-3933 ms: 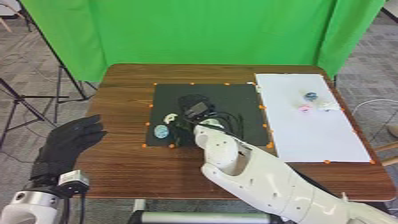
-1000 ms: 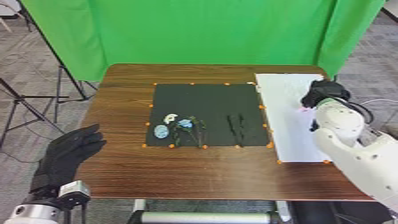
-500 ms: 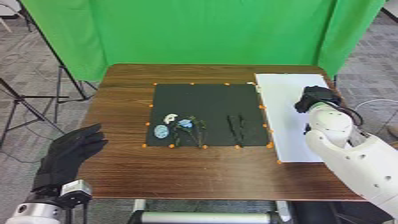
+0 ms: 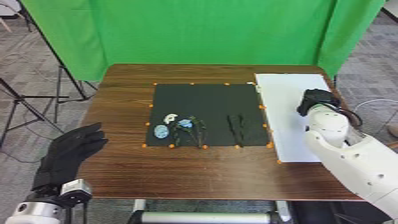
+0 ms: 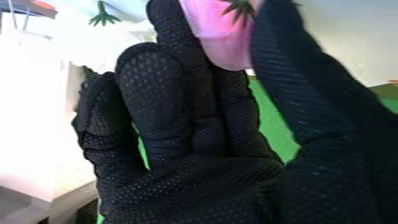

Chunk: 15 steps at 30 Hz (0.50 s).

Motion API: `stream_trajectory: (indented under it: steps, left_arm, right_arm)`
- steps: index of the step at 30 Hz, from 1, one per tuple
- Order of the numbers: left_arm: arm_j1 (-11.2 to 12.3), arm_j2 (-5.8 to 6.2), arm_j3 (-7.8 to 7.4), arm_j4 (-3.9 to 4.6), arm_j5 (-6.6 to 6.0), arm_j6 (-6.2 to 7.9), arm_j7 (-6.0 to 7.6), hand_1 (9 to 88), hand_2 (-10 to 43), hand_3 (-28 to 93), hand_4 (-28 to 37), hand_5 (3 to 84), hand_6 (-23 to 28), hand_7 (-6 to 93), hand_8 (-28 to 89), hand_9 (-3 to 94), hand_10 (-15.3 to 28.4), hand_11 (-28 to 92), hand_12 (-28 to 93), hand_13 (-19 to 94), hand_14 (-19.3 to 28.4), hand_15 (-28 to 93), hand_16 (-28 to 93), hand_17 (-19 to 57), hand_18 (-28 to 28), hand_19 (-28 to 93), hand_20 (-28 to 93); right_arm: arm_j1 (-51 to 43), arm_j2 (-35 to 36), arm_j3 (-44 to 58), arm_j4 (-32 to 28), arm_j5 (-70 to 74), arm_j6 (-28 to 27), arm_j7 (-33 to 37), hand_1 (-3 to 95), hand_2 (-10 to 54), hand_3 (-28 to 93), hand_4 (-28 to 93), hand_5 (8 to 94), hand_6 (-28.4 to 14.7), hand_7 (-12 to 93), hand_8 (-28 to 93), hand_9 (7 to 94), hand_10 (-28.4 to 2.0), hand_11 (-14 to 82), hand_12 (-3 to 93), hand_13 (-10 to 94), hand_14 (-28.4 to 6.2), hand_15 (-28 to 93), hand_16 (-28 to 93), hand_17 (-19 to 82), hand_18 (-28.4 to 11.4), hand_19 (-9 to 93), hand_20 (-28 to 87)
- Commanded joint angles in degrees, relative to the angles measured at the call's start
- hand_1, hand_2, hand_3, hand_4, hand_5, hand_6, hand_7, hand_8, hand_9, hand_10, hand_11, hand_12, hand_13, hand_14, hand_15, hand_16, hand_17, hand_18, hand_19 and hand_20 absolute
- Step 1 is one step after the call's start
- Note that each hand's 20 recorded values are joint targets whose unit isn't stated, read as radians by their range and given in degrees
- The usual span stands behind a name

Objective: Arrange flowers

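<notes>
My right hand [image 4: 316,98] is over the white sheet [image 4: 291,132] at the table's right. In the right wrist view, the thumb and fingers of this hand [image 5: 182,170] pinch a pink flower [image 5: 216,32] with a small green leaf piece on it. Beside them lies a pale flower with a green star-shaped base [image 5: 105,20]. The black mat [image 4: 195,97] holds a white flower [image 4: 170,118], a blue oval piece [image 4: 161,131], a blue flower [image 4: 185,123] among green stems and two dark stems [image 4: 235,129]. My left hand [image 4: 64,152] is open, off the table's left edge.
Orange markers line the mat's edges on the brown wooden table [image 4: 191,172]. A green curtain [image 4: 213,30] hangs behind the table, and a tripod [image 4: 67,82] stands at the left.
My right hand has gone from the mat to the white sheet, then moved slightly left and down there, covering the pink flower. The left hand has barely moved.
</notes>
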Motion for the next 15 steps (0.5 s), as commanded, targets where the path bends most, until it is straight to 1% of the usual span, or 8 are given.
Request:
stream_trajectory:
  steps: [1,2,4,6,9,10,12,15]
  left_arm:
    - [0.6,-0.06,-0.07,-0.1,-0.38,-0.47,0.5,27.4,3.0,82,-19.7,42.5,11.9,19.7,-11,36.6,21.1,39,10,25,26.8,65,-14,-9.1,22.8,60,16]
    - [0.6,0.02,-0.05,-0.04,-0.24,-0.45,0.44,27.4,3.0,81,-19.8,42.5,11.9,19.7,-11,36.7,21.1,39,10,25,26.8,65,-14,-9.1,22.8,60,16]
    - [0.7,0.06,0.0,-0.13,-0.58,-0.24,0.74,27.4,3.0,81,-19.8,42.5,11.9,19.8,-11,36.7,21.0,39,10,25,26.8,65,-14,-9.1,22.8,60,16]
    - [0.7,-0.16,-0.09,-0.14,-0.29,-0.34,0.41,27.4,3.0,81,-19.8,42.5,12.0,19.7,-11,36.7,21.0,39,10,25,26.8,65,-14,-9.1,22.8,60,16]
    - [1.1,0.03,-0.18,-0.14,-0.61,-0.19,0.8,27.4,2.9,82,-19.8,42.5,11.9,19.8,-11,36.6,21.0,39,10,25,26.9,65,-14,-9.1,22.8,60,16]
    - [1.0,-0.07,-0.24,-0.12,-0.44,-0.25,0.55,27.4,2.9,82,-19.8,42.5,11.9,19.7,-11,36.6,21.0,39,10,25,26.9,65,-14,-9.1,22.8,60,16]
    - [1.1,-0.07,-0.34,-0.16,-0.56,-0.29,0.66,27.4,3.0,82,-19.8,42.6,11.9,19.8,-11,36.6,21.0,39,10,25,26.8,65,-14,-9.1,22.8,60,16]
    - [1.9,-0.02,-0.65,-0.37,-0.81,0.1,1.01,27.4,3.0,81,-19.8,42.6,12.0,19.8,-11,36.6,21.1,39,10,25,26.8,65,-14,-9.1,22.8,60,16]
  right_arm:
    - [1.6,0.1,-1.4,1.2,-2.6,1.5,0.4,53.9,-6.9,73,-28,71.4,-0.6,29,-2,83.2,-7.6,13.7,34.4,72,-6.3,73,19,41,-20.0,93,27]
    - [1.4,0.4,-1.4,0.8,-2.8,1.4,0.4,54.8,-6.7,73,-28,73.2,0.0,29,-1,84.8,-7.6,14.2,35.1,73,-5.8,73,19,41,-19.9,93,28]
    - [1.4,0.7,-1.7,0.6,-3.2,1.9,0.4,55.7,-6.8,73,-28,74.6,0.4,29,-1,85.9,-7.8,15.4,35.7,74,-5.4,73,19,42,-19.7,93,28]
    - [1.6,1.0,-2.1,0.4,-3.3,2.8,0.6,56.6,-7.2,73,-28,75.8,0.1,29,-1,86.8,-7.4,16.6,36.5,74,-5.1,72,19,42,-19.8,93,28]
    - [2.1,1.3,-2.5,0.1,-3.9,3.9,0.3,57.2,-7.6,73,-28,77.0,-0.1,28,0,87.4,-7.3,16.8,37.2,75,-4.8,72,20,43,-19.8,93,29]
    - [2.2,1.5,-2.8,-0.2,-4.1,4.2,0.2,57.4,-7.8,74,-28,77.3,-0.1,28,0,87.6,-7.3,16.7,37.3,75,-4.8,72,20,43,-19.8,93,29]
    - [2.7,1.9,-3.4,-0.6,-4.2,5.0,0.3,57.4,-8.1,74,-28,78.0,-0.3,27,1,88.1,-7.3,16.6,37.4,76,-4.8,72,20,43,-19.8,93,30]
    - [3.3,1.7,-3.5,-1.2,-4.5,5.6,-0.3,57.4,-8.5,75,-28,78.6,-0.4,27,1,88.4,-7.5,16.4,37.7,76,-4.8,72,20,43,-19.9,93,31]
